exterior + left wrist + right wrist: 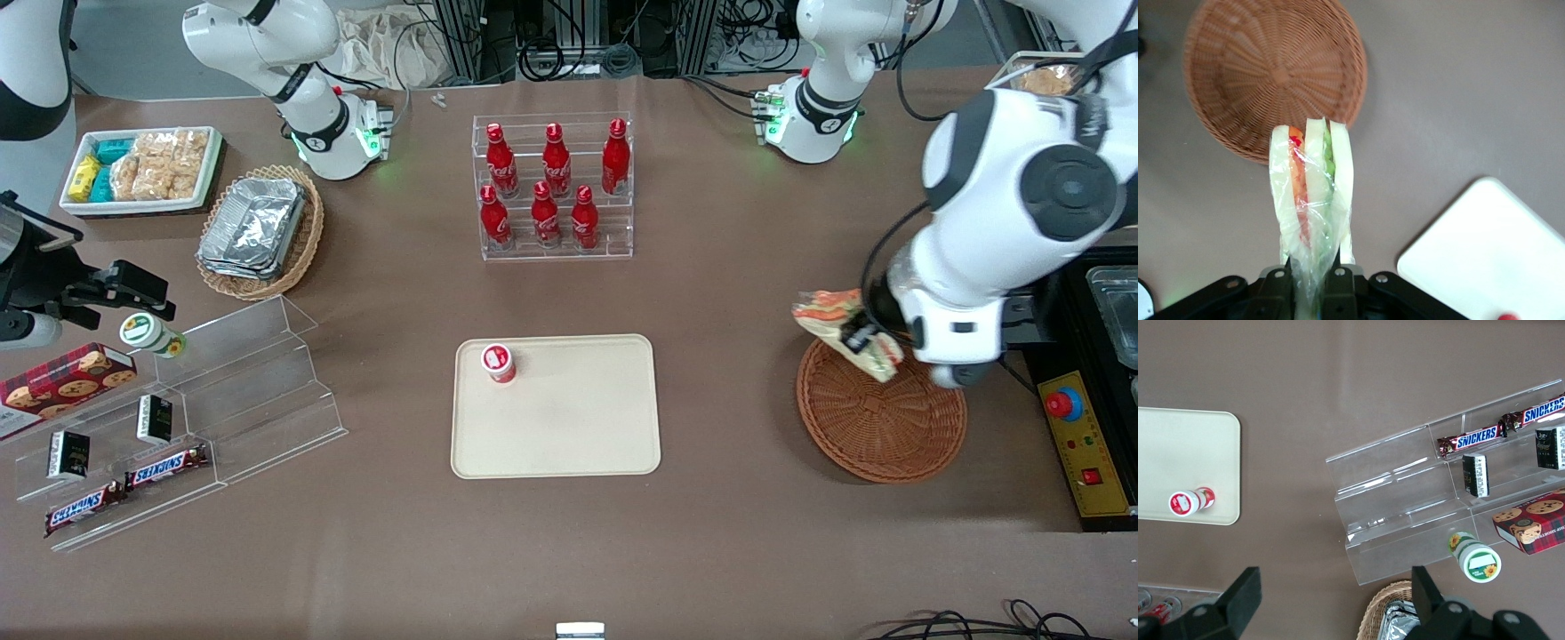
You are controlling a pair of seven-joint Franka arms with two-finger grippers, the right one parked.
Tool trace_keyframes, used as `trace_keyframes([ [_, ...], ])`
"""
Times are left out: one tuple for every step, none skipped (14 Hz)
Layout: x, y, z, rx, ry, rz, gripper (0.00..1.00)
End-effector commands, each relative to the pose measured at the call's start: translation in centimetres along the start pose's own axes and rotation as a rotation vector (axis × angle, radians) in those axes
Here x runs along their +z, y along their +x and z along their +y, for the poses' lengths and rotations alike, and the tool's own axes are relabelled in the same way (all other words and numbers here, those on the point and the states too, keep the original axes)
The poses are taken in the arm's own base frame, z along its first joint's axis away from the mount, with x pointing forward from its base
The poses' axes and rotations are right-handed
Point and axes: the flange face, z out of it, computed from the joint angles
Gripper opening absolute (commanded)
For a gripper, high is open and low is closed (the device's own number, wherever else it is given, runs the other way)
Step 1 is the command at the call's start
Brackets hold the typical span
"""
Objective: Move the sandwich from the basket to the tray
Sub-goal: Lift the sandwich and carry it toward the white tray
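My left gripper (861, 340) is shut on the sandwich (836, 324), a plastic-wrapped wedge of white bread with orange, red and green filling. It holds it in the air above the rim of the reddish-brown wicker basket (880, 418), on the edge toward the tray. In the left wrist view the sandwich (1313, 193) hangs from the gripper (1313, 283) above the table, beside the empty basket (1271, 73). The cream tray (569, 427) lies mid-table, toward the parked arm's end from the basket; its corner shows in the left wrist view (1491, 247).
A small red-and-white cup (499, 363) stands on a tray corner. A rack of red bottles (553, 185) stands farther from the front camera than the tray. A control box with a red button (1080, 440) sits beside the basket. A clear stepped shelf with snacks (178, 418) lies toward the parked arm's end.
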Motion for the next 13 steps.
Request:
trace_keyframes([
  [2.1,-2.4,2.9,0.156,0.020,-0.046,0.00],
  [3.0,-4.0,4.4,0.190,0.021,-0.056,0.00],
  [3.5,-5.1,5.3,0.214,0.023,-0.062,0.00],
  [4.2,-6.5,6.4,0.244,0.027,-0.064,0.00],
  [4.3,-8.4,7.6,0.288,0.018,-0.056,0.00],
  [5.0,-9.9,9.0,0.329,0.003,-0.048,0.00],
  [5.6,-11.0,10.1,0.355,-0.016,-0.041,0.00],
  [6.6,-12.1,11.2,0.385,-0.032,-0.043,0.00],
  [7.6,-13.1,12.4,0.419,-0.046,-0.045,0.00],
  [9.4,-13.6,13.5,0.444,-0.053,-0.055,0.00],
  [10.9,-13.9,14.5,0.486,-0.057,-0.030,0.00],
  [12.7,-14.3,15.5,0.523,-0.067,-0.005,0.00],
  [14.6,-14.8,16.4,0.537,-0.083,-0.006,0.00],
])
